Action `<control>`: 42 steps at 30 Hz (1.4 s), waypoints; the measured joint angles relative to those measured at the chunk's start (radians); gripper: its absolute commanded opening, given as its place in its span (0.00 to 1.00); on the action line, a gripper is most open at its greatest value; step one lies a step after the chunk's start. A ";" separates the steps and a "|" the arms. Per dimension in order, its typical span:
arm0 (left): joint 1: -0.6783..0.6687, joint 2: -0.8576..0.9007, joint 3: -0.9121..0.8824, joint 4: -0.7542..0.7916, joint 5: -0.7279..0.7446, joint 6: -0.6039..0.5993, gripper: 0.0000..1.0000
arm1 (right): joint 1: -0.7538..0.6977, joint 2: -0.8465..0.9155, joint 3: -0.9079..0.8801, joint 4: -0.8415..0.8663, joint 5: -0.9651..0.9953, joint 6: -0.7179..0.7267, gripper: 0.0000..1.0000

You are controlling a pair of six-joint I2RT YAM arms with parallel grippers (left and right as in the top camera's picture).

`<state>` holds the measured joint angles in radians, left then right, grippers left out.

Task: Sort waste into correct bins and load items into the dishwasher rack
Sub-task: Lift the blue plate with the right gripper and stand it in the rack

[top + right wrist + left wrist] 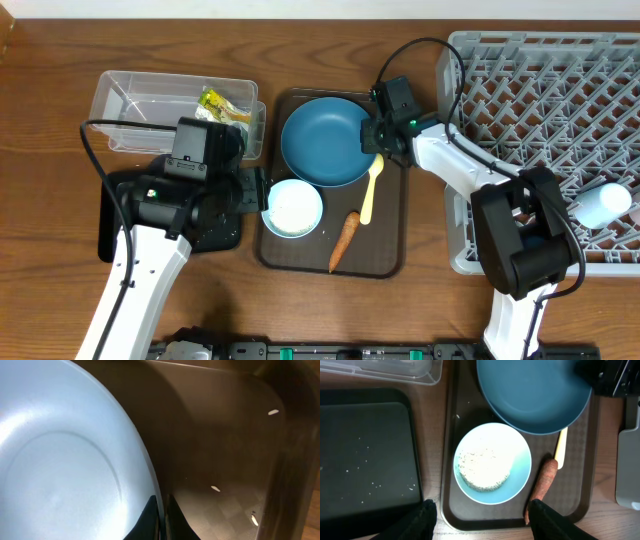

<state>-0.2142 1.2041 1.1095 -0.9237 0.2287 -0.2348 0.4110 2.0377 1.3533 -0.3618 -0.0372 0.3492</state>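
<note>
The large blue plate [325, 140] [535, 390] [60, 460] lies at the back of the brown tray [385, 250]. My right gripper [375, 140] [162, 515] is shut on its right rim, one finger on each side. In front of it stands the light blue bowl [294, 208] [492, 462] with rice [484, 469] in it. The pale yellow spoon [369, 190] [561, 447] and the orange carrot [344, 240] [543, 482] lie to its right. My left gripper [250, 195] [482, 510] hangs open over the tray's left edge beside the bowl, holding nothing.
The clear tub [130, 100] at the back left holds a yellow-green wrapper [222, 103]. The black bin [365, 455] lies under my left arm with a few rice grains in it. The grey dishwasher rack [540, 90] fills the right side, a white cup [605, 205] in it.
</note>
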 measured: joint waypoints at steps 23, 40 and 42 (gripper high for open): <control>0.000 0.000 0.000 0.000 0.000 0.000 0.62 | -0.405 -0.613 0.134 0.074 0.557 -0.620 0.01; 0.000 0.000 0.000 0.000 0.000 0.000 0.62 | -0.719 -0.387 0.130 0.291 0.697 -1.094 0.01; 0.000 0.000 0.000 0.000 0.000 0.000 0.61 | -0.743 -0.350 0.130 0.322 0.713 -1.110 0.01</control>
<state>-0.2142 1.2045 1.1095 -0.9237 0.2283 -0.2348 -0.3317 1.6875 1.4834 -0.0395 0.6754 -0.7605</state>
